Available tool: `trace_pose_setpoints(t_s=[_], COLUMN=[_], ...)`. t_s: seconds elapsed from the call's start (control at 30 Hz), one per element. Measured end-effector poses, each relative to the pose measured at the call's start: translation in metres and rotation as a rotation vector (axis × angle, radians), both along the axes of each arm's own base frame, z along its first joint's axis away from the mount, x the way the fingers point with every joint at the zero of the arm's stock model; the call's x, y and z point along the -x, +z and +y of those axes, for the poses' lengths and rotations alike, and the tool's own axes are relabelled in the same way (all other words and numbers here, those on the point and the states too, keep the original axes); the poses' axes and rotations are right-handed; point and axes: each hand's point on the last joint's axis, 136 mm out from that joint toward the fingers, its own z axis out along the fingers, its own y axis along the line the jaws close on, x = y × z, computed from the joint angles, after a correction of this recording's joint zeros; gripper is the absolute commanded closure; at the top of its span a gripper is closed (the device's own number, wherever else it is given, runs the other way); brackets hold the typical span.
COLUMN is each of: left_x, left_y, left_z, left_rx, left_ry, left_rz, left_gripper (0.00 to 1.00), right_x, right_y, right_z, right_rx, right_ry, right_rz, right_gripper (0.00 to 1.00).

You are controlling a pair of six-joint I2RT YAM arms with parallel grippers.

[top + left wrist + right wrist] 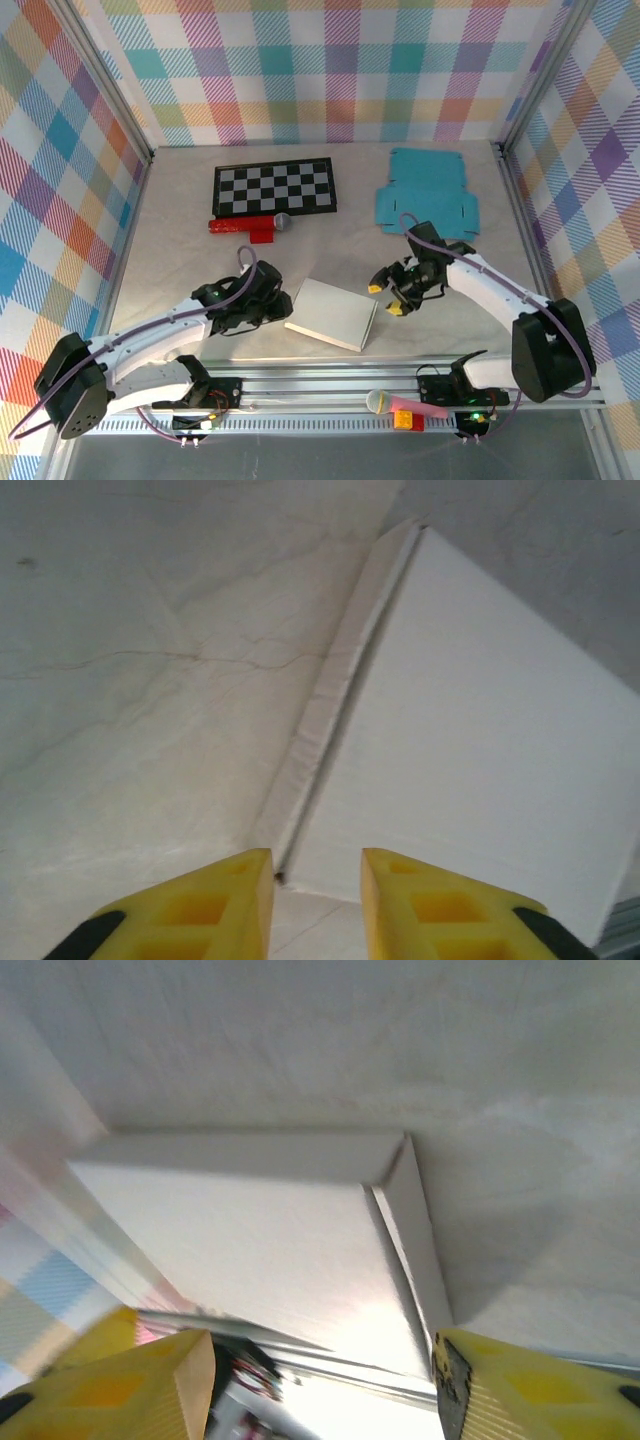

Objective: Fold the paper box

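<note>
The white paper box (pixel 332 313) lies closed and flat on the table between the two arms. My left gripper (pixel 277 301) sits low at the box's left edge. In the left wrist view its yellow fingers (pixel 225 895) stand a little apart, and the near corner of the box (pixel 470 750) lies just past the tips, with nothing between them. My right gripper (pixel 386 298) hovers just off the box's right edge. It is partly open, and the box's top and side flap (pixel 300 1250) lie ahead of it, not touched.
A flat teal box blank (pixel 425 192) lies at the back right. A checkerboard (pixel 274 187) sits at the back left, with a red block and a red microphone with a grey head (pixel 252 227) in front of it. A pink microphone (pixel 400 405) rests on the front rail.
</note>
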Motion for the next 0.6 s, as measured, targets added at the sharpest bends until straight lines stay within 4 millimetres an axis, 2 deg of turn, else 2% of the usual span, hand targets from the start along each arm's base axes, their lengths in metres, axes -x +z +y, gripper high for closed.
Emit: trace_pose_setpoints(t_s=[0.1, 0.2, 0.4, 0.5, 0.6], left_x=[-0.012, -0.028, -0.047, -0.048, -0.042], left_y=[0.012, 0.03, 0.079, 0.099, 0.109], left_z=[-0.009, -0.016, -0.023, -0.023, -0.016], left_rx=[0.074, 0.169, 0.334, 0.37, 0.367], left_ry=[0.031, 0.056, 0.036, 0.014, 0.006], left_rz=[0.0, -0.023, -0.123, -0.17, -0.192], left_gripper=[0.59, 0.55, 0.55, 0.56, 0.58], right_x=[0.03, 0.044, 0.045, 0.042, 0.037], right_y=[-0.013, -0.021, -0.035, -0.042, -0.049], right_z=[0.004, 0.007, 0.023, 0.028, 0.037], right_rx=[-0.017, -0.018, -0.026, -0.021, -0.008], right_ry=[0.094, 0.153, 0.235, 0.26, 0.282], right_rz=[0.041, 0.066, 0.049, 0.041, 0.059], right_gripper=[0.37, 0.37, 0.41, 0.47, 0.52])
